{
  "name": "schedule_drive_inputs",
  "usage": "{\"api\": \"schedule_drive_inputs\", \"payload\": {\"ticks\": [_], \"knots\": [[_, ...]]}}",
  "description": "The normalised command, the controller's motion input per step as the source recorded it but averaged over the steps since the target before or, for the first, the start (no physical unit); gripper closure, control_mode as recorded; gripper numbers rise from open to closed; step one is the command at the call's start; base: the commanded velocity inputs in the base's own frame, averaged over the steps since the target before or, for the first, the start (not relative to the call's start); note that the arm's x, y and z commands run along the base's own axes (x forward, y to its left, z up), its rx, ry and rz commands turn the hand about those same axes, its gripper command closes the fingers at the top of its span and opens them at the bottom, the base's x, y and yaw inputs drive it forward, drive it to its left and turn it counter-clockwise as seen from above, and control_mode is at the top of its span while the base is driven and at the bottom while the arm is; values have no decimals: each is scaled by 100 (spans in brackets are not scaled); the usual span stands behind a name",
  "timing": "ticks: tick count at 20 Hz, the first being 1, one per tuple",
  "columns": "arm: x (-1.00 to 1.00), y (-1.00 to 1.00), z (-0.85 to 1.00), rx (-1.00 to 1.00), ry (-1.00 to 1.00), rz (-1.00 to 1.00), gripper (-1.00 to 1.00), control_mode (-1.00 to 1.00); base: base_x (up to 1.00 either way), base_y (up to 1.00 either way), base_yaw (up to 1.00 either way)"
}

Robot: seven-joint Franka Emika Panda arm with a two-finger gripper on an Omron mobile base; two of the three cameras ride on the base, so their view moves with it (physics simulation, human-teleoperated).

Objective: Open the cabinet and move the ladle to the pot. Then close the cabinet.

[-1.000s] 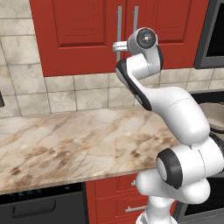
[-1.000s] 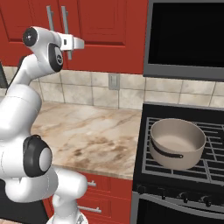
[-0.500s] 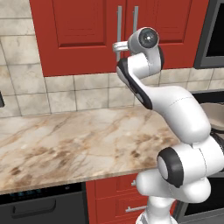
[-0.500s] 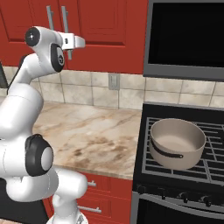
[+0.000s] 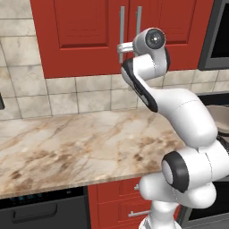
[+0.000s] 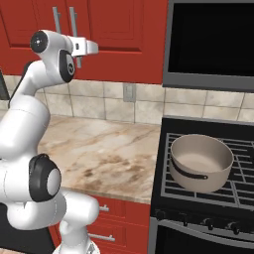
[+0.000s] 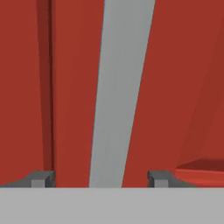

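So the cabinet (image 5: 103, 31) is shut, and the tool (image 7: 100, 180) is parked right at the right door's bar handle (image 7: 120, 92). The handle runs lengthwise between the two fingertips (image 7: 41, 178), which are spread wide with nothing clamped. The pot (image 6: 201, 161) is seen well off from the handle, on the stove (image 6: 208, 193).

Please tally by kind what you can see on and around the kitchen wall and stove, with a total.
Red cabinet doors: 2
Silver door handles: 2
Grey pot on the stove: 1
Stove: 1
Marble counter: 1
Wall socket: 1
Total: 8
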Motion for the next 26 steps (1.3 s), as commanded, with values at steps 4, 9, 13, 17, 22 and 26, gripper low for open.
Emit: {"api": "schedule_drive_inputs", "payload": {"ticks": [4, 9, 13, 17, 22, 26], "knots": [[0, -73, 0, 2, 0, -3, 100, -100, 0, 0, 0], [-3, -80, 0, 1, 0, -6, 100, -100, 0, 0, 0], [-32, -93, 0, 2, 0, -7, 100, -100, 0, 0, 0], [-60, -100, 0, 2, 0, -5, 100, -100, 0, 0, 0], [-72, -100, 0, 2, 0, -3, 100, -100, 0, 0, 0], [-79, -100, 0, 3, 0, -1, 100, -100, 0, 0, 0]]}}
